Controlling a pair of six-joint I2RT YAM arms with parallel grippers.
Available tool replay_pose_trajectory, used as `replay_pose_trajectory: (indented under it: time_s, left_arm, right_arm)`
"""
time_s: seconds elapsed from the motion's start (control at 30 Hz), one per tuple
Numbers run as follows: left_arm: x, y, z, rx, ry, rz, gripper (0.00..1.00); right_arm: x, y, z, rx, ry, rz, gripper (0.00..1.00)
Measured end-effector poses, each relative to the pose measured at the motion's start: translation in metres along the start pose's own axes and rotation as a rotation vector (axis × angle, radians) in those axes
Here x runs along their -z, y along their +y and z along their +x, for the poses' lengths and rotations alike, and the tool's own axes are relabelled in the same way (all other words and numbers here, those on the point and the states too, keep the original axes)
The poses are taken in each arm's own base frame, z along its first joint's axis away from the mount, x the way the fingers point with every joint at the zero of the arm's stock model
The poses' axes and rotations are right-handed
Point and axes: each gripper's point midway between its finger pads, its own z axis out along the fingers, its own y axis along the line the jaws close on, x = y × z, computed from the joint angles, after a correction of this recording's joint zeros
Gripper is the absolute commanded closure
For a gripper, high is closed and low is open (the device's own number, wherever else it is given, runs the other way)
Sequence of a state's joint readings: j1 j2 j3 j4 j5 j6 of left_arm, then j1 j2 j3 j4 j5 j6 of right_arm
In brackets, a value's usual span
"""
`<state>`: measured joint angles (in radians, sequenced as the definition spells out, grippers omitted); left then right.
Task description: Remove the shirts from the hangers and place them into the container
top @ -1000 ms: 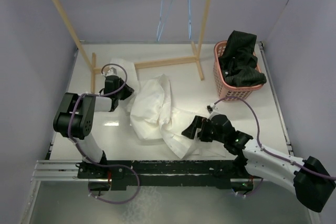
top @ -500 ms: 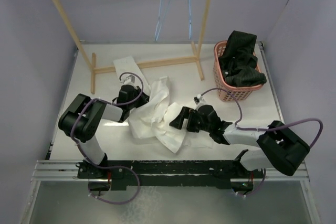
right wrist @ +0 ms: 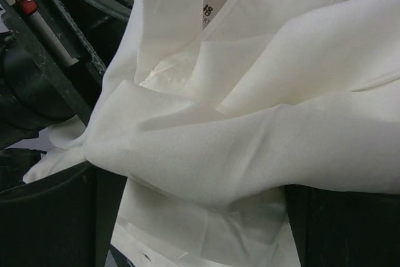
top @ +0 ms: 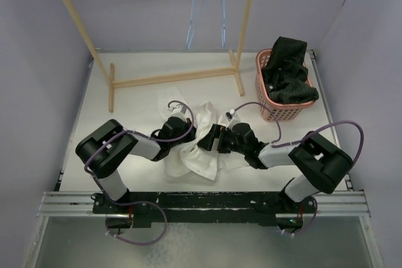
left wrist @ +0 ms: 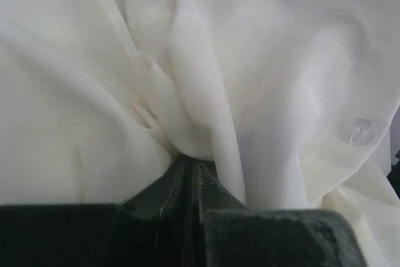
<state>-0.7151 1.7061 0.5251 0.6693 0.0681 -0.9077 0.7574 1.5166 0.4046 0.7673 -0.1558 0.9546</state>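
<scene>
Convergence of both arms on white shirt (top: 200, 155), bunched mid-table now, dragged right from its wider spread a second back. Left gripper (top: 187, 131) clamped on a fold. Right gripper (top: 210, 139) swung in from near right, jaws wide, cloth lying between, probably not gripped yet. Black shirt (top: 286, 76) already in pink basket (top: 267, 110), far right. Hangers (top: 225, 26) bare. Looks like setup for a left-to-right handover.
</scene>
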Motion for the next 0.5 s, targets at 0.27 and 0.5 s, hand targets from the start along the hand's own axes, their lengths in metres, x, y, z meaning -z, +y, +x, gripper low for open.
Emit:
replay_pose_trajectory:
  time_s: [0.27, 0.5]
  left_arm:
    - [-0.009, 0.0, -0.006, 0.022, -0.067, -0.009, 0.89]
    - [-0.005, -0.004, 0.001, -0.06, -0.052, -0.02, 0.88]
  right_arm:
    - [-0.01, 0.002, 0.001, 0.004, 0.017, -0.03, 0.63]
    - [-0.02, 0.005, 0.018, -0.008, 0.119, -0.057, 1.0]
